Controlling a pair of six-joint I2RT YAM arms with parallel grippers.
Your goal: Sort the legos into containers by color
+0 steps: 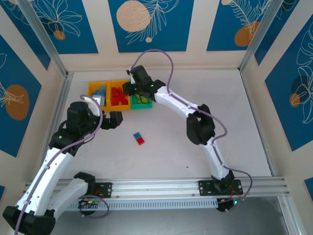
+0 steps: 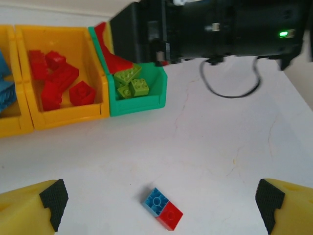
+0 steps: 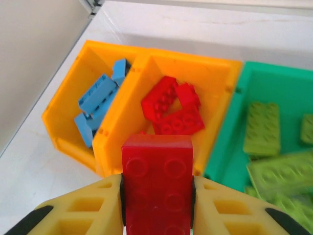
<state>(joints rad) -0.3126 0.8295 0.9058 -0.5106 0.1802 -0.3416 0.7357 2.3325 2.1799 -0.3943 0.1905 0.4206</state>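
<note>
Held: red brick [image 3: 156, 166], clamped in right gripper [image 3: 156, 200] over bins [image 3: 195, 61] (three, joined). Loose: blue-red pair [image 2: 162, 209] under wide-spread left gripper [image 2: 160, 201].

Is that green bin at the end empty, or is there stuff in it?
Not empty. Several lime green bricks lie inside the green bin, visible in both wrist views.

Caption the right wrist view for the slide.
Right gripper holds a red lego close to the orange-yellow bin holding red legos.
</note>
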